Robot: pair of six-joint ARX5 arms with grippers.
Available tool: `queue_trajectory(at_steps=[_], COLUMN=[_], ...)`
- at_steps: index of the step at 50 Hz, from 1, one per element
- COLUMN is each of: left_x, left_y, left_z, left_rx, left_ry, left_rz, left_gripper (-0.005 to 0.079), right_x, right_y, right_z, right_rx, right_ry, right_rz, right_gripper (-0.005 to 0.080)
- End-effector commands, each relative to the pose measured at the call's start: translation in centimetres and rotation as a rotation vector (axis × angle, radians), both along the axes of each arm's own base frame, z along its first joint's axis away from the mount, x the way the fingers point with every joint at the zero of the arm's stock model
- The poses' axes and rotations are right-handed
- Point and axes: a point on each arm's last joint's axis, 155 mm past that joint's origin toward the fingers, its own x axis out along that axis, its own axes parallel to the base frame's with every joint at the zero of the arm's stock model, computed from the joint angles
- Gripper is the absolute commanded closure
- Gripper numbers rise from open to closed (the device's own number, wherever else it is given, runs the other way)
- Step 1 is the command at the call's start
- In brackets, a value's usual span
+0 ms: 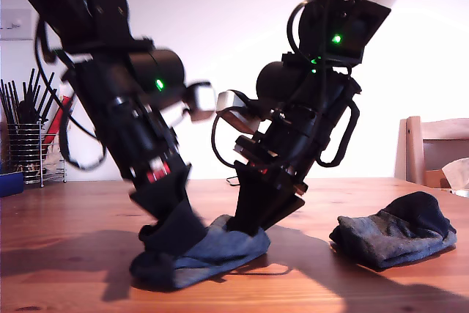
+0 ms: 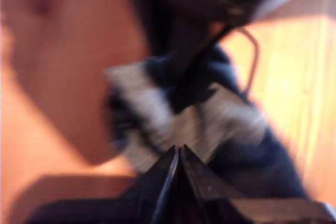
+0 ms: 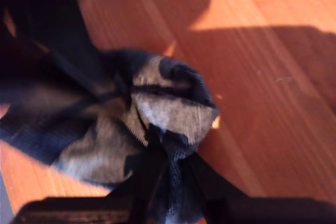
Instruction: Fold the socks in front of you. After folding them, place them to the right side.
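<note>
Exterior view: the first sock [image 1: 212, 251] lies bunched on the wooden table [image 1: 73, 210], toward the exterior view's left, with both grippers down on it. The first gripper [image 1: 165, 214], smeared by motion, has the sock's dark end drawn up to its tips. In the first wrist view its fingers [image 2: 168, 174] meet in a closed point at the cloth [image 2: 210, 124], apparently pinching it, though heavy blur hides the contact. The second gripper [image 1: 253, 221] is clamped on a fold of the same sock [image 3: 173, 103], seen between its fingers [image 3: 149, 171] in the second wrist view.

The second sock [image 1: 396, 236] sits folded in a heap toward the exterior view's right, well apart from both grippers.

A wire basket [image 1: 33, 148] at the exterior view's left edge holds upright dark utensils. Beside it a blue container [image 1: 9, 181] is cut off, its contents unseen. A chair [image 1: 432, 144] stands behind the table.
</note>
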Motion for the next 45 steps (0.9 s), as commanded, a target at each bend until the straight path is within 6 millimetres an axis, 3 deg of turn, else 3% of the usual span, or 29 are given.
queue_trajectory(at_steps=[1, 15, 45], left_x=[0.9, 1.2, 2.9], left_y=[-0.1, 0.7, 2.2], left_z=[1.7, 2.1, 2.0], left_rx=[-0.025, -0.014, -0.002], left_ry=[-0.042, -0.038, -0.065], left_rz=[0.006, 0.031, 0.083], left_gripper=[0.0762, 0.0762, 0.0762], right_x=[0.4, 0.9, 0.7], right_y=[0.3, 0.4, -2.5], right_z=[1.1, 2.9, 7.9], right_rx=[0.006, -0.004, -0.107], right_ry=[-0.026, -0.035, -0.089], right_rz=[0.004, 0.000, -0.090], right_gripper=[0.0764, 0.0764, 0.0764])
